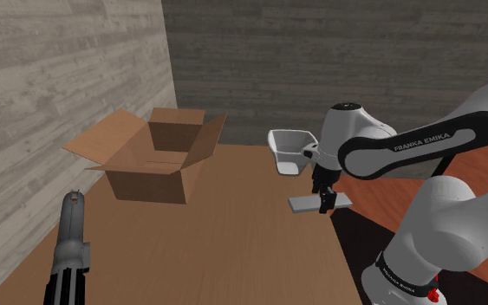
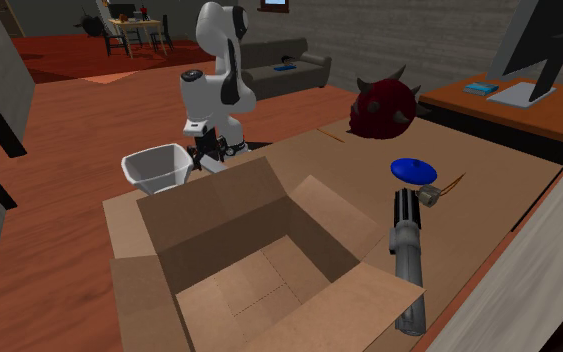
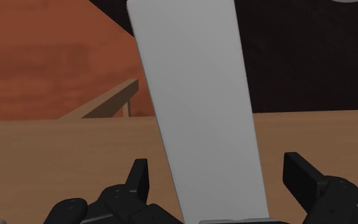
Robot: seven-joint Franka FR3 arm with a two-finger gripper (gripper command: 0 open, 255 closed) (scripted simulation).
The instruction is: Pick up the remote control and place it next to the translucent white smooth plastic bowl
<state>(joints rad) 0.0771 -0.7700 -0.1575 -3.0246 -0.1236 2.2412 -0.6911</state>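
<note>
Underneath everything, a broad brown wooden table (image 1: 233, 251), set against plank walls. Reaching in from the shoulder view's right, the white arm (image 1: 406, 147), bent down over the table's edge by the stand. Toward the wall, an open cardboard box (image 1: 159, 160), flaps spread wide. At the shoulder view's lower left, a long dark gun-like object (image 1: 68, 251), lying flat. In the second exterior view, at the table's far end, a dark red spiked ball (image 2: 379, 105) and just beside it a small blue disc (image 2: 412, 168). Past the box, at the table's edge, the white bowl (image 1: 289, 146), upright.

Near the bowl but apart from it, toward the stand: the remote control (image 3: 203, 114), drawn as a plain grey flat slab. Directly under the black gripper (image 3: 217, 164), lengthwise between the two fingers (image 3: 301, 178) and pointing away from the hand. Spread wide, with a gap showing on each side of the slab; clasping nothing. Cannot tell whether the slab rests on the table or sits slightly above it.
</note>
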